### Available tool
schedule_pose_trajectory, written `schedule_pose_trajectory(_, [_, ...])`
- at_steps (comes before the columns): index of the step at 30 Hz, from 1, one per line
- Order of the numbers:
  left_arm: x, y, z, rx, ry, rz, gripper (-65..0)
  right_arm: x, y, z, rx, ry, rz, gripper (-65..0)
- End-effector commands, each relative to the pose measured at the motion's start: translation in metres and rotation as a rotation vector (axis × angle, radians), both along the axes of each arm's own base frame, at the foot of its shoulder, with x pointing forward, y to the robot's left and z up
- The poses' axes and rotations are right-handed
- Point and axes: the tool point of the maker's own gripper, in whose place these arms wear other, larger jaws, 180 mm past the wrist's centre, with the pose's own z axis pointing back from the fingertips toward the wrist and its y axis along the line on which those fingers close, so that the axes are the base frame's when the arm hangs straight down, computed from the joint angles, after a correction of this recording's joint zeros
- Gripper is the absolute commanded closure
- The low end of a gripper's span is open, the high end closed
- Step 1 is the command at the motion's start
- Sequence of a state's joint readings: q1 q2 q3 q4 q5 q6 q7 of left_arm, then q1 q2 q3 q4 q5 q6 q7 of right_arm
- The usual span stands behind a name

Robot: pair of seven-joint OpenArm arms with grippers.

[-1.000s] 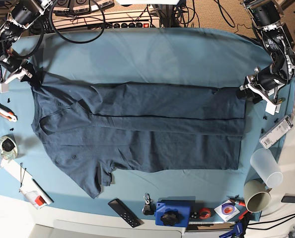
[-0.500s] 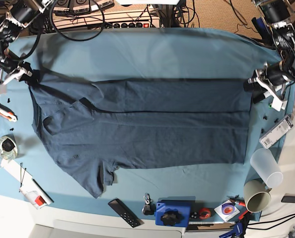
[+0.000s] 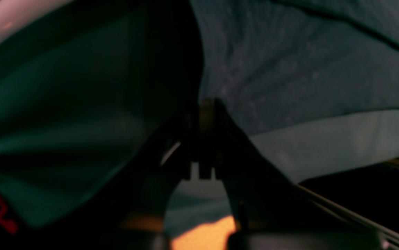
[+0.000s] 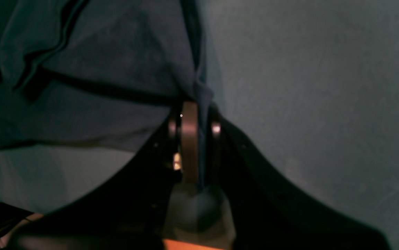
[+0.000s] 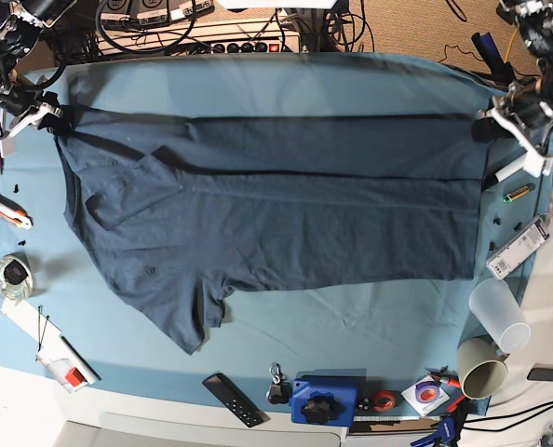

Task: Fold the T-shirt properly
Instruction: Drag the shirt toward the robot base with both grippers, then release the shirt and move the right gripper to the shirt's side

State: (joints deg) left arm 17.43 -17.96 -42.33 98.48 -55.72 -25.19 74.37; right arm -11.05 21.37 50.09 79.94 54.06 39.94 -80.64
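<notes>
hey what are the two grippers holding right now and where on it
Both grip the T-shirt along its far edge: the right gripper pinches the shoulder-end corner, the left gripper the hem-end corner.

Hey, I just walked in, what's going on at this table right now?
A two-armed robot is working on a dark navy T-shirt spread on a teal table cloth. The left gripper and the right gripper are each shut on one far corner of the shirt, stretching that edge taut across the far side of the table. The near side of the shirt, with a sleeve, lies flat. It is folded in half lengthwise.
</notes>
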Motion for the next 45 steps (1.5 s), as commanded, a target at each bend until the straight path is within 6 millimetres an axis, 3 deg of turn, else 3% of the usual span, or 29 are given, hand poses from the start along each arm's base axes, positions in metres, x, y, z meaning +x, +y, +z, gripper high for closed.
schedule_pose_trajectory(1, [0.003, 0.005, 0.011, 0.008, -0.038, -0.006, 0.0, 0.01, -0.009, 0.018, -0.021, -0.06, 0.0, 0.0])
schedule_pose_trajectory(4, [-0.007, 0.004, 0.008, -0.007, -0.018, -0.003, 0.0, 0.009, -0.005, 0.026, 0.015, -0.106, -0.005, 0.0])
schedule_pose_trajectory(15, [-0.025, 0.003, -0.001, -0.007, 0.039, -0.013, 0.0, -0.029, -0.008, 0.026, -0.06, -0.029, 0.019, 0.0])
schedule_pose_trajectory(28, [-0.031, 0.004, -0.003, -0.003, 0.058, -0.014, 0.0, -0.031, -0.007, 0.024, -0.058, -0.023, 0.017, 0.0])
schedule_pose_trajectory(45, [-0.047, 0.013, -0.014, 0.055, 0.13, -0.015, 0.0, -0.052, -0.013, 0.012, -0.095, 0.066, 0.016, 0.0])
